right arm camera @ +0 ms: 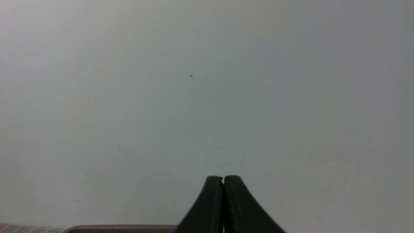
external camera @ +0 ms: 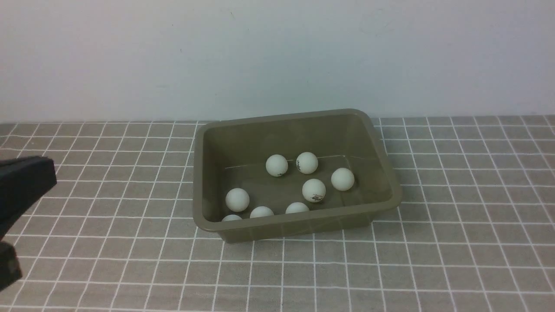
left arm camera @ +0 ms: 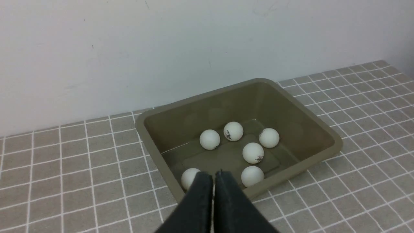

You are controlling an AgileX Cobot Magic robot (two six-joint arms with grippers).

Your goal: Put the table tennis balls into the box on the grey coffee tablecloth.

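Observation:
The olive-brown box (external camera: 390, 173) stands on the grey coffee tablecloth (external camera: 455, 242) near the wall. Several white table tennis balls (external camera: 314, 190) lie inside it, some with a dark logo; the ones by the front wall are half hidden behind the rim. In the left wrist view the box (left arm camera: 323, 129) and its balls (left arm camera: 253, 152) lie beyond my left gripper (left arm camera: 213, 174), which is shut and empty. Its black body (external camera: 21, 182) shows at the front view's left edge, well left of the box. My right gripper (right arm camera: 223, 178) is shut and empty, facing the wall; it is outside the front view.
A plain pale wall (external camera: 277, 56) rises right behind the box. The checked cloth (left arm camera: 64, 168) spreads bare to the left, right and front of the box. A strip of the box rim (right arm camera: 119, 228) shows at the edge of the right wrist view.

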